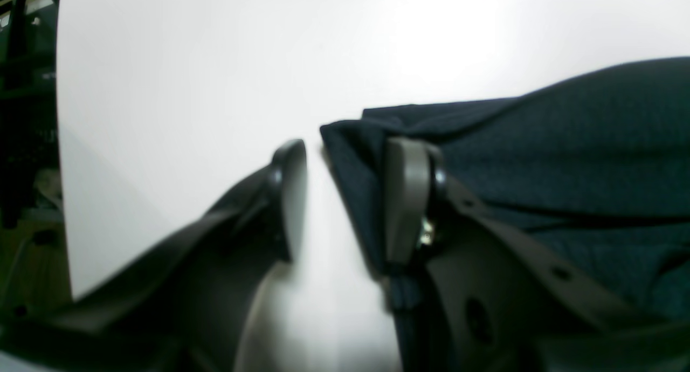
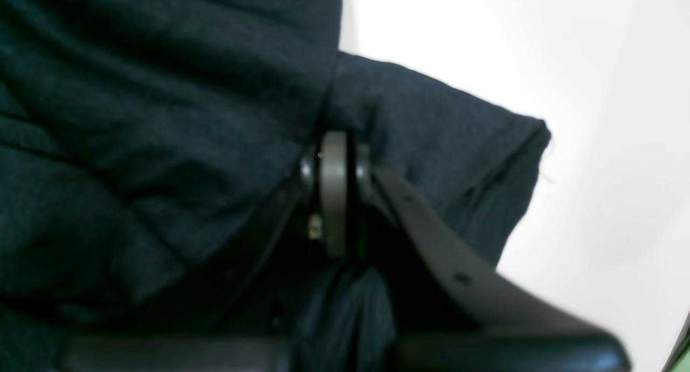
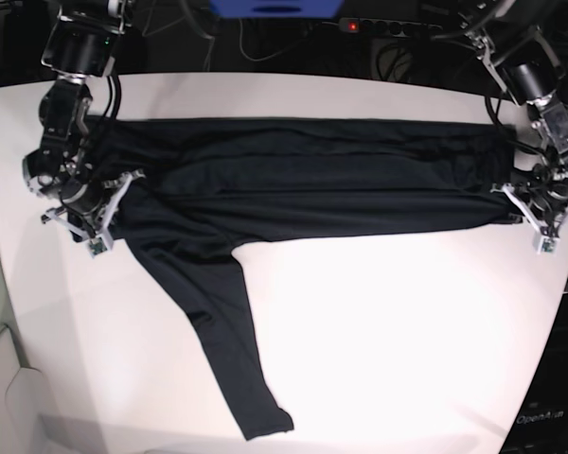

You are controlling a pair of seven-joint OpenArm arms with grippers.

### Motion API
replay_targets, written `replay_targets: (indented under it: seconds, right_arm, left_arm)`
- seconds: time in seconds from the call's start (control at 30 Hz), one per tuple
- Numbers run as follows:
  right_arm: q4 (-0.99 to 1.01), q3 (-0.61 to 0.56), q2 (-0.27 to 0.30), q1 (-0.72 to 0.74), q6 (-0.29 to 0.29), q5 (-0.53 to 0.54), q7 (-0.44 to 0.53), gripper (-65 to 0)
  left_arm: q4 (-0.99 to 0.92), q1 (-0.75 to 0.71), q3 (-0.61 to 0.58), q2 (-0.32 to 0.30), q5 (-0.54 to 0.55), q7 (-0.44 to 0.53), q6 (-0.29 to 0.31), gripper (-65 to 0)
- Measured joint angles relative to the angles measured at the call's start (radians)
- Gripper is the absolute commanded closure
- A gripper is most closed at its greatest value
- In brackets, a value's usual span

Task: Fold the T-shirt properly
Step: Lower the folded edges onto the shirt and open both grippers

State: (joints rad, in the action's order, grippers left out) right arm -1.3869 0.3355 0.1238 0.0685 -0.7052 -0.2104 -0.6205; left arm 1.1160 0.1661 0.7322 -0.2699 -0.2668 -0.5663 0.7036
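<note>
Your T-shirt lies stretched in a long band across the far half of the white tabletop, reaching almost from one side edge to the other. One long sleeve runs away from the band toward the near edge and stops a little short of it. The near half of the tabletop on the side of your left arm is bare, so there is wide room there, and a thin bare strip runs between the band and the far edge. Your left gripper sits low at the shirt's end, close to the side edge; its fingers stand apart with white tabletop showing between them, so they are released, though one finger rests against the folded cloth edge. Your right gripper is at the other end, bent down from its arm onto the cloth; its fingers are pressed tight together, clenched, with cloth bunched all around them, and you cannot tell for sure if cloth is pinched inside. The shirt is very dark, thin and soft, with small wrinkles and long folds. The tabletop is smooth and bright.
</note>
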Motion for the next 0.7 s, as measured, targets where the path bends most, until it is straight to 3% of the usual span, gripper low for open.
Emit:
replay_targets:
  seconds: [0.7]
  right_arm:
    - [-0.001, 0.000, 0.000, -0.011, 0.000, 0.002, 0.014, 0.0]
  left_arm:
    - [-0.145, 0.081, -0.056, -0.015, 0.015, 0.074, -0.011, -23.4]
